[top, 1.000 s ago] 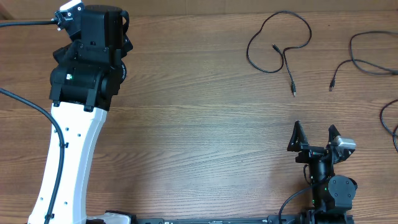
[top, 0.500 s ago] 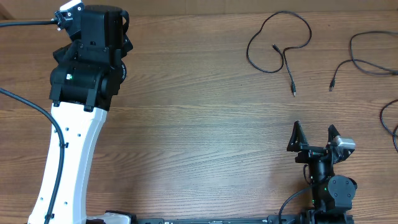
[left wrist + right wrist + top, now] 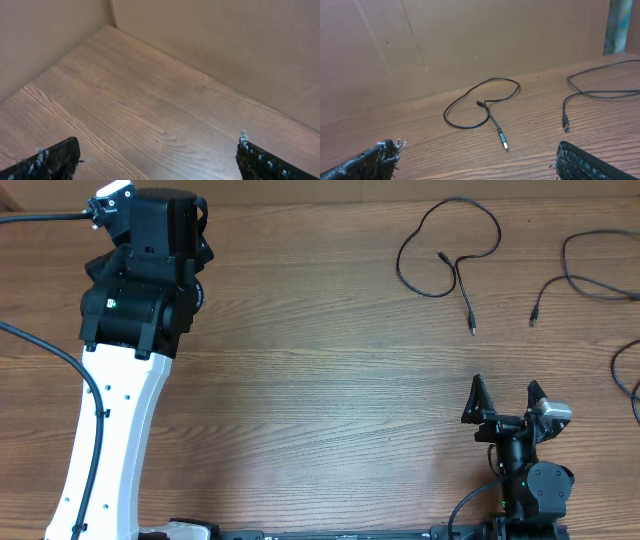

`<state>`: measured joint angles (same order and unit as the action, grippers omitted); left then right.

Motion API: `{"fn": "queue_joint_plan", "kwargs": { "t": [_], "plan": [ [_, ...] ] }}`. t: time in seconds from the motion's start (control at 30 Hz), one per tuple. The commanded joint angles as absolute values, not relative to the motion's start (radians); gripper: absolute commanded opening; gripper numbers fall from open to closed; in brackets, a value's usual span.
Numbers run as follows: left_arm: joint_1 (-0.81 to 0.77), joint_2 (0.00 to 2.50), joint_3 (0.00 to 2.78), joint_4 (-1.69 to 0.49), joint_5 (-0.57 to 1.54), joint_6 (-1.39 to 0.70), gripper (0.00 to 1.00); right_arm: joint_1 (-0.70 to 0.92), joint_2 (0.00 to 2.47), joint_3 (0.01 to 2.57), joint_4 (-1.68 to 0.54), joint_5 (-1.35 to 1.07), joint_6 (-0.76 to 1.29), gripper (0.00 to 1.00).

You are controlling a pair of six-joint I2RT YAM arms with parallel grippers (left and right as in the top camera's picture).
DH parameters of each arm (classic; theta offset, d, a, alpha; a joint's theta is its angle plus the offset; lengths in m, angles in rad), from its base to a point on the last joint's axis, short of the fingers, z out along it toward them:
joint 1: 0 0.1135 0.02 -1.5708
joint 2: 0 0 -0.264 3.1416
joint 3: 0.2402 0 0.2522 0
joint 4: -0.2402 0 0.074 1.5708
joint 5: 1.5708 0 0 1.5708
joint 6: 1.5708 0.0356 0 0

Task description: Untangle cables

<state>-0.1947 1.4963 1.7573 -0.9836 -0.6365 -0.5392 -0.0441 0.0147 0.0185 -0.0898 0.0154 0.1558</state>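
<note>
Pictured between steps: both claws, left (image 3: 157, 157) and right (image 3: 508, 402), gaping, empty. Cables (image 3: 448, 255) lay apart on far-right worktop (image 3: 320, 380), one looped over itself. Next, probably: drawing left arm back, right claw staying still.

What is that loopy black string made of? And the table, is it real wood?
The looped cable looks like a thin cord in matte black rubber or plastic, since it bends in soft curves; its plug tip shines like metal. The table shows brown wood grain, but it could be printed laminate; the pictures cannot settle that.
</note>
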Motion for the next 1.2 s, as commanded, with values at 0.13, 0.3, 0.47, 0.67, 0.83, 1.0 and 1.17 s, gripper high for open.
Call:
{"fn": "queue_joint_plan", "kwargs": {
  "t": [0.13,0.3,0.47,0.67,0.83,1.0,1.17],
  "plan": [
    [-0.196,1.501,1.776,-1.082,-0.521,-0.483,0.99,-0.038,0.003,0.008,-0.083,0.022,0.148,1.00],
    [-0.197,1.480,1.776,-1.374,-0.412,-0.479,0.99,-0.038,0.003,0.008,-0.083,0.022,0.148,1.00],
    [-0.196,1.442,1.775,-1.691,-0.364,-0.541,0.99,-0.038,0.003,0.008,-0.083,0.022,0.148,1.00],
    [-0.196,1.272,1.714,-1.690,-0.347,-0.426,0.99,-0.038,0.003,0.008,-0.083,0.022,0.148,1.00],
    [-0.196,1.067,1.586,-1.690,-0.330,-0.418,1.00,-0.038,0.003,0.008,-0.083,0.022,0.148,1.00],
    [-0.196,0.865,1.421,-1.690,-0.307,-0.392,1.00,-0.038,0.003,0.008,-0.083,0.022,0.148,1.00],
    [-0.196,0.704,1.356,-1.678,-0.309,-0.351,1.00,-0.038,0.003,0.008,-0.083,0.022,0.148,1.00]
  ]
}}
